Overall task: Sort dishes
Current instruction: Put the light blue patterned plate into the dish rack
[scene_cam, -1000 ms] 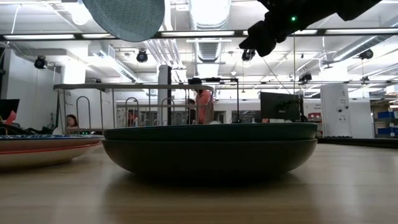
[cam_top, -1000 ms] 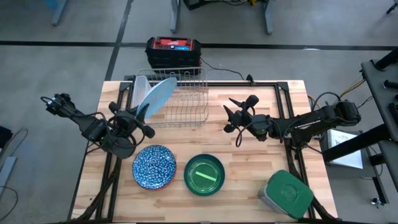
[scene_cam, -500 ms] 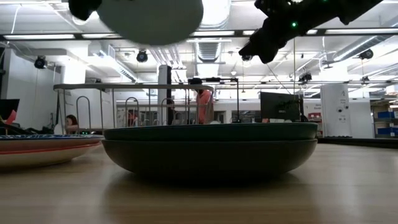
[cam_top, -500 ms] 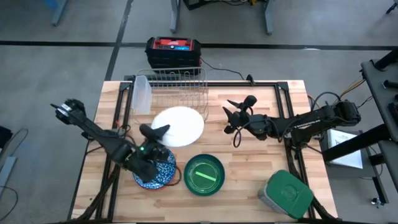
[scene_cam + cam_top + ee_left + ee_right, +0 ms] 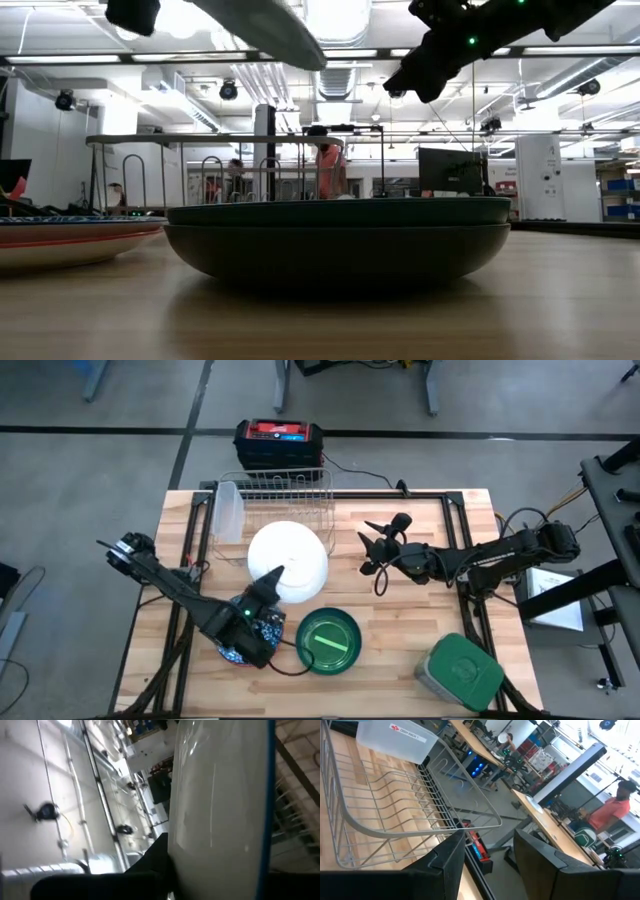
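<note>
Seen from above, the left gripper (image 5: 268, 582) is closed on the edge of a white plate (image 5: 289, 559), holding it in the air in front of the wire rack (image 5: 283, 499), beside a blue patterned plate (image 5: 262, 628) and a green bowl (image 5: 328, 641). The right gripper (image 5: 372, 549) hovers empty, fingers partly open.

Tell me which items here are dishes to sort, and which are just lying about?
Dishes: white plate held by left gripper; blue patterned plate; green bowl.

Lying about: wire rack, green-lidded container, clear tub, black-and-red box.
</note>
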### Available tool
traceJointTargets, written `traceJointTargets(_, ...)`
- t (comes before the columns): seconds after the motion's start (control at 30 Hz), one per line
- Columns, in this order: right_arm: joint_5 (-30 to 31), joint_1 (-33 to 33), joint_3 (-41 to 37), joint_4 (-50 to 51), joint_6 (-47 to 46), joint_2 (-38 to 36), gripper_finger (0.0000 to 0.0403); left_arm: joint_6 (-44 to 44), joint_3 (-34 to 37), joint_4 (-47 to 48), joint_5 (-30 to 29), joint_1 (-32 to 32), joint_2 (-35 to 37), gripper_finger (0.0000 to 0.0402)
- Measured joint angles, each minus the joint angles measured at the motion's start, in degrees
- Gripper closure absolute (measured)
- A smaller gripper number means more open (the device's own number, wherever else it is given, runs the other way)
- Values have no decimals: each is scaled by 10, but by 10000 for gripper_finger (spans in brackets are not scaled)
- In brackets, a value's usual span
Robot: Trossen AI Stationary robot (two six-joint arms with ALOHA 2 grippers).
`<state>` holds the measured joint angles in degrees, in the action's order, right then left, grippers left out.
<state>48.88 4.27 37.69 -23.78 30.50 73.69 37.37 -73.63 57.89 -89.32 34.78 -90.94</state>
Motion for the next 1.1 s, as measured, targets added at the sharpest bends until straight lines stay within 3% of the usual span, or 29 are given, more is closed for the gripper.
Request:
traceJointTargets(0.23,0,-1,0,0,5,0,251,-6,-58,112,-2,-1,-46,377)
traceJointTargets(0.47,-1,-2,0,0,6,0,256,-19,-68,198,-4,-1,-75,377)
traceJointTargets(1.1,-15,-10,0,0,21,0,257,-5,19,201,-7,5,-99,377)
